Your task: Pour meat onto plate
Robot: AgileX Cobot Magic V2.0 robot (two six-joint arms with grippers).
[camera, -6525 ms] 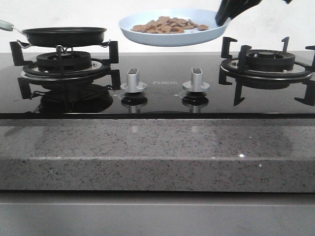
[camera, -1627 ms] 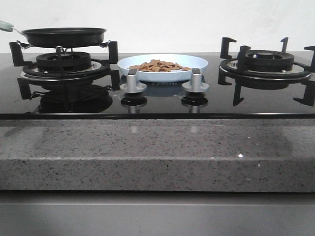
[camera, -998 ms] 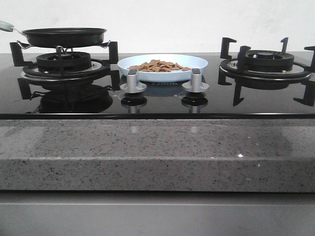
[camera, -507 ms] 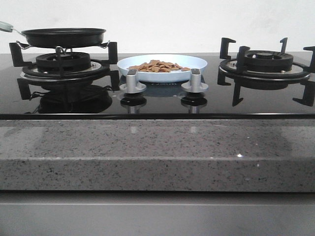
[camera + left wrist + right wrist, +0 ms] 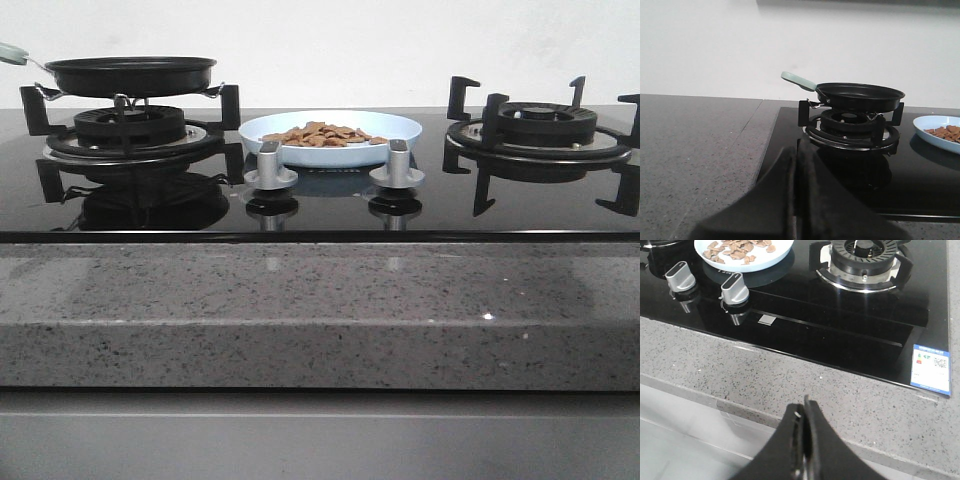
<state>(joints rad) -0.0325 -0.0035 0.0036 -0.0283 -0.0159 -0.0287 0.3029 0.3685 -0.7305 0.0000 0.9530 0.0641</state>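
The plate (image 5: pixel 400 127) holds the meat (image 5: pixel 322 134); both arms' fingers (image 5: pixel 795 200) (image 5: pixel 804 440) are pressed together, empty.

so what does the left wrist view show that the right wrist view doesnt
Only the left wrist view shows the black pan on the left burner, its pale green handle, and the shut left gripper. Only the right wrist view shows the two knobs, the right burner, a label sticker and the shut right gripper. Both show the plate holding the meat, and the black glass hob.
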